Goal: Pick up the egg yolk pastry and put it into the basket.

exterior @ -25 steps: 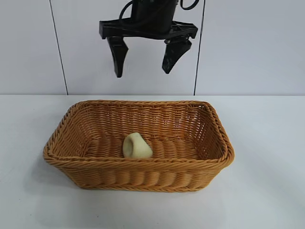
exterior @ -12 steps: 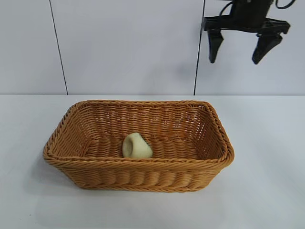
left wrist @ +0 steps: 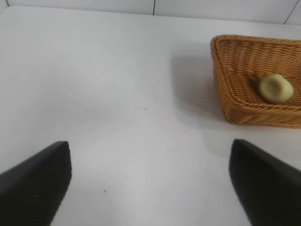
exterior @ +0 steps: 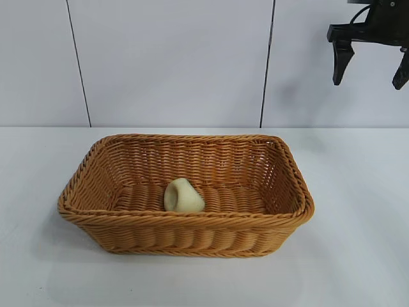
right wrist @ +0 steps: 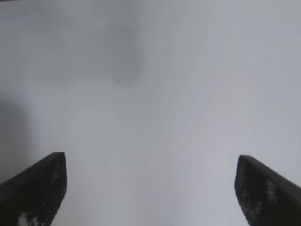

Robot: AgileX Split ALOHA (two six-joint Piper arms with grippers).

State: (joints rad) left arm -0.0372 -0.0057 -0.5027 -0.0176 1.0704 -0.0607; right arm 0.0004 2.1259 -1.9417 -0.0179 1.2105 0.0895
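Note:
The egg yolk pastry (exterior: 183,196), a pale yellow lump with a dent, lies on the floor of the wicker basket (exterior: 192,235) near its front wall. High at the back right, well clear of the basket, my right gripper (exterior: 369,72) hangs open and empty. Its wrist view holds only bare white table between the fingers of the right gripper (right wrist: 150,159). My left gripper (left wrist: 149,146) is open and empty over bare table, out of the exterior view. From there the basket (left wrist: 221,89) and the pastry (left wrist: 275,88) sit off to one side.
White tabletop (exterior: 358,192) surrounds the basket on all sides. A white panelled wall (exterior: 172,64) with dark seams rises behind the table.
The right gripper has swung, still open and empty, from above the basket's back edge to the upper right. The pastry and basket have not moved.

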